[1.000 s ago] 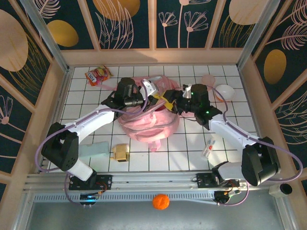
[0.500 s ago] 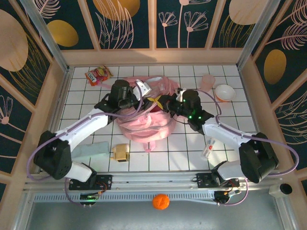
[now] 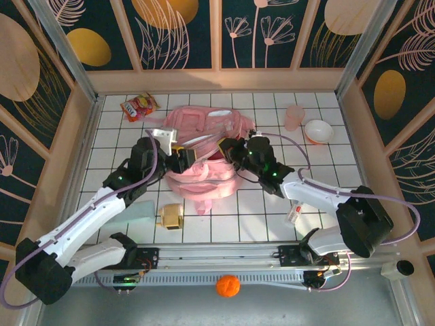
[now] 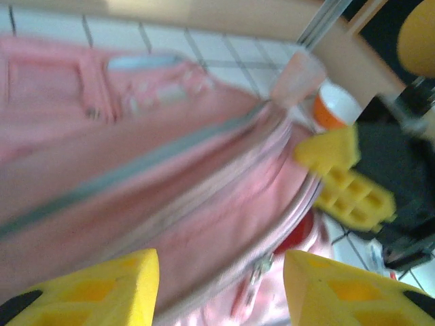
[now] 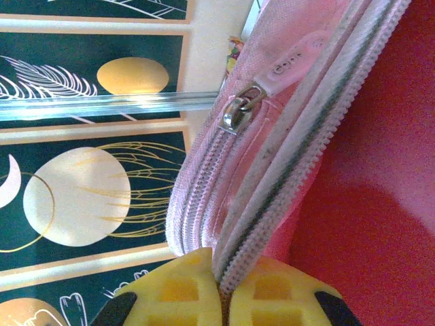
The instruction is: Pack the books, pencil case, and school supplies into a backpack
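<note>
Right gripper [image 5: 224, 299] is pinched tight on the zippered rim of the pink backpack [image 3: 204, 129], its yellow fingers meeting on the zip tape; a metal zipper pull [image 5: 238, 112] hangs farther along that rim, beside the red lining [image 5: 367, 170]. Left gripper [image 4: 221, 285] stands about half open over the backpack's near-left side, gripping nothing, pink fabric blurred beyond its fingers. The backpack lies in the middle of the surface [image 3: 272, 204], a white tiled sheet with dark grid lines. The mint pencil case [image 3: 139, 212] lies near the front left, partly under the left arm; the tan-yellow box [image 3: 170, 216] sits just beside it; the white oblong item [image 3: 295, 213] with red marks lies front right, well apart from both. A red-orange snack bag [image 3: 138, 106] rests at the far left; a pink cup [image 3: 293, 117] and a white bowl [image 3: 317, 130] sit at the far right. Pale wooden framing holds dark wall panels [image 3: 177, 34] painted with gold discs and leaf outlines; a metal rail [image 3: 217, 255] runs along the near edge, an orange ball [image 3: 228, 286] beyond it.
</note>
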### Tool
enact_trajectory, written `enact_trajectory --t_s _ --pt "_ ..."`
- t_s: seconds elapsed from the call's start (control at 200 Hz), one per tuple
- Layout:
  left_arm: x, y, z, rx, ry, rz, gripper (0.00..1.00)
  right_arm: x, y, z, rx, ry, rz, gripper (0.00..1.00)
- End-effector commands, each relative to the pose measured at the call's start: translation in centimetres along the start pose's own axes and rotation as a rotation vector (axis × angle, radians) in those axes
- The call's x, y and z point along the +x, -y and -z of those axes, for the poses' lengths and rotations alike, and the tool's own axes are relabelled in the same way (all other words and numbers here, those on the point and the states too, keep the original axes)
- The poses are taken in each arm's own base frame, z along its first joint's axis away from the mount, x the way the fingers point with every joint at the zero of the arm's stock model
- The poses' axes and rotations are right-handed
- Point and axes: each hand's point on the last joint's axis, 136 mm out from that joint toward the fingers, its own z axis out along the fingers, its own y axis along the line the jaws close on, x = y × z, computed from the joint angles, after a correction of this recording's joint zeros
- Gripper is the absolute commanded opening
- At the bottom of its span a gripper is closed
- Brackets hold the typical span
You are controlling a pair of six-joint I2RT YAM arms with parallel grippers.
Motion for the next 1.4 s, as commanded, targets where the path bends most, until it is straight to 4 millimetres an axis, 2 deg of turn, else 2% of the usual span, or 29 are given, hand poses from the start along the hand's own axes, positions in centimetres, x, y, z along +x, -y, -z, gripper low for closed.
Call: enact_trajectory --t_s 0.0,0.225,0.475,0.981,1.396 --pt "2.8 -0.1 0.7 0.01 -0.08 0.106 0.51 -1.2 -4.6 -0.1 -0.149 0.08 0.006 0.0" --pt "4.8 0.7 0.0 0.051 -0.152 0.132 0.51 -0.5 -4.5 -0.7 -0.164 0.059 -0.008 0.0" --pt "5.5 0.7 -1.4 0.028 -0.177 0.106 0.5 -0.1 -4.9 -1.0 -0.17 0.043 -0.002 0.0" --pt "3.9 1.4 -4.7 0.04 -0.139 0.046 0.41 1.0 -5.3 -1.5 -0.18 0.002 0.0 0.0" --pt "4.2 -1.2 -5.4 -0.09 -0.126 0.046 0.07 1.0 -5.8 -1.2 -0.165 0.004 0.037 0.0"
